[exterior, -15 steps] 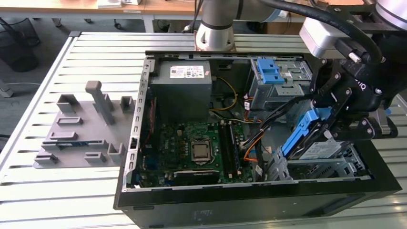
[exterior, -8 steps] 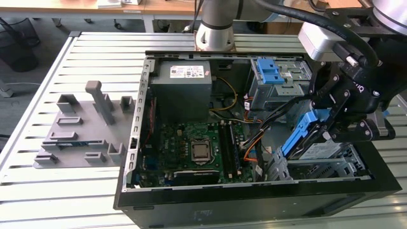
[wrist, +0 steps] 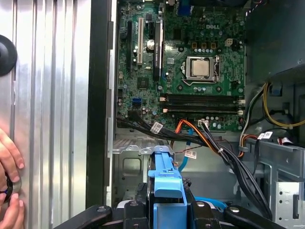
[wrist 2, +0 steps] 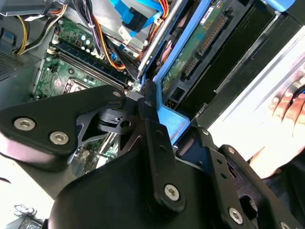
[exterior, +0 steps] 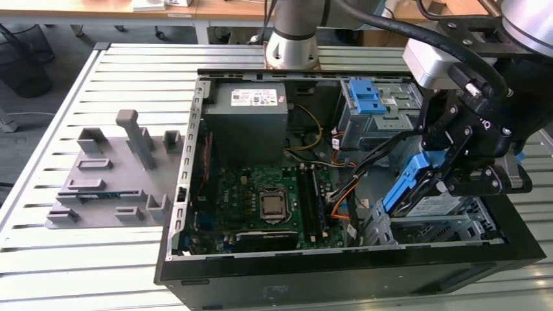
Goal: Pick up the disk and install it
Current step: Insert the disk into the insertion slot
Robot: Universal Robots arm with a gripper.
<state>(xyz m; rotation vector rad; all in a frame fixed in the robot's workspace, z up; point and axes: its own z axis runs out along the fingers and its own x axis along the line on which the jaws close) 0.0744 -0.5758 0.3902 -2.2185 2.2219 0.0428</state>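
The disk (exterior: 429,206), a silver drive in a blue carrier, hangs tilted over the metal drive cage (exterior: 432,232) at the front corner of the open computer case, on the exterior view's right. My gripper (exterior: 462,178) is shut on it from above. In the first wrist view the blue carrier (wrist: 167,183) sits between the black fingers (wrist: 198,212), with the cage floor below. The second wrist view has the disk's green circuit side (wrist 2: 198,45) and blue frame (wrist 2: 170,119) right against one finger (wrist 2: 152,126).
Inside the case are the motherboard (exterior: 268,201), the grey power supply (exterior: 250,123), a blue-latched bay (exterior: 367,97) and orange and black cables (wrist: 209,143) close to the cage. A grey fixture plate (exterior: 112,175) lies on the slatted table. A person's hand (wrist: 9,167) rests beside the case.
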